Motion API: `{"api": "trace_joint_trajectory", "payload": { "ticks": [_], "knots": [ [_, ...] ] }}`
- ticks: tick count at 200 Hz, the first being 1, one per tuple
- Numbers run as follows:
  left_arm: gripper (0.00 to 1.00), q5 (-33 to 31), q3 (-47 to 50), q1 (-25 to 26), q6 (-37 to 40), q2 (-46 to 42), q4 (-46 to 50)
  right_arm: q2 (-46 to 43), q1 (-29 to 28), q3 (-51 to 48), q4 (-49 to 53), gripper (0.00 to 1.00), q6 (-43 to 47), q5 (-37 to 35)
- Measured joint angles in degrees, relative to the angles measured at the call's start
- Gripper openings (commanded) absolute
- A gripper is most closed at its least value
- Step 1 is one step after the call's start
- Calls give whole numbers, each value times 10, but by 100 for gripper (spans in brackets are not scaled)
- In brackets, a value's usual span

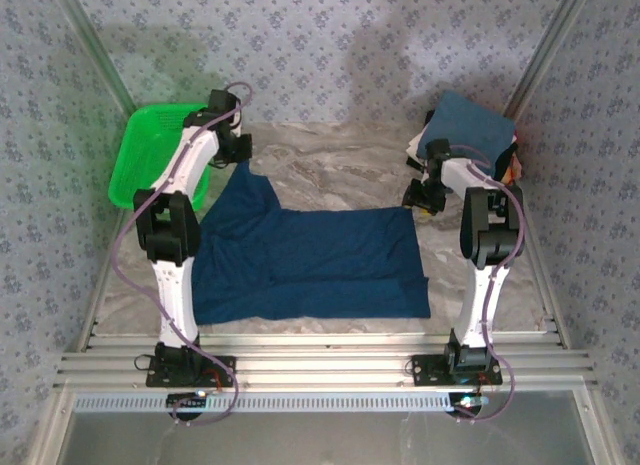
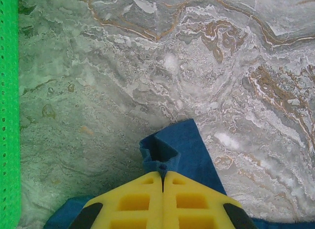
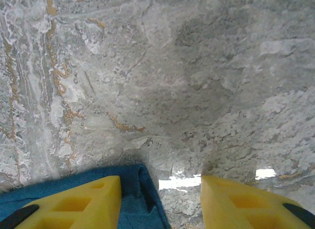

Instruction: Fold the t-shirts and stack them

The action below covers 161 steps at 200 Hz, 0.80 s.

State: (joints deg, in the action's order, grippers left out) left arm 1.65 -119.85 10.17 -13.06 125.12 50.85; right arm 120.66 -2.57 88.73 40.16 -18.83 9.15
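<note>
While parked just right of the green basket, grips with the left hand a raised fold of the dark blue t-shirt, fingers pressed together on the cloth right at their tips. Has the rest of that shirt spread flat on the desk, on the near side of the left hand and across toward the right hand. Holds the right hand low with fingers apart, clamping nothing, with the shirt's corner in the gap beside one finger. Has a pile of folded t-shirts, teal-blue on top, just beyond that hand, slightly to its right.
</note>
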Motion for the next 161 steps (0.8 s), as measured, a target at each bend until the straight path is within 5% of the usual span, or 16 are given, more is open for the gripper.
{"api": "trace_joint_trajectory", "payload": {
  "ticks": [103, 161],
  "knots": [
    [0, 5, 5, -15, 0, -16, -1, 28, -35, 36, -37, 45, 5, 25],
    [0, 9, 25, -19, 0, -18, -3, 31, -35, 38, -42, 35, 5, 28]
  ]
}}
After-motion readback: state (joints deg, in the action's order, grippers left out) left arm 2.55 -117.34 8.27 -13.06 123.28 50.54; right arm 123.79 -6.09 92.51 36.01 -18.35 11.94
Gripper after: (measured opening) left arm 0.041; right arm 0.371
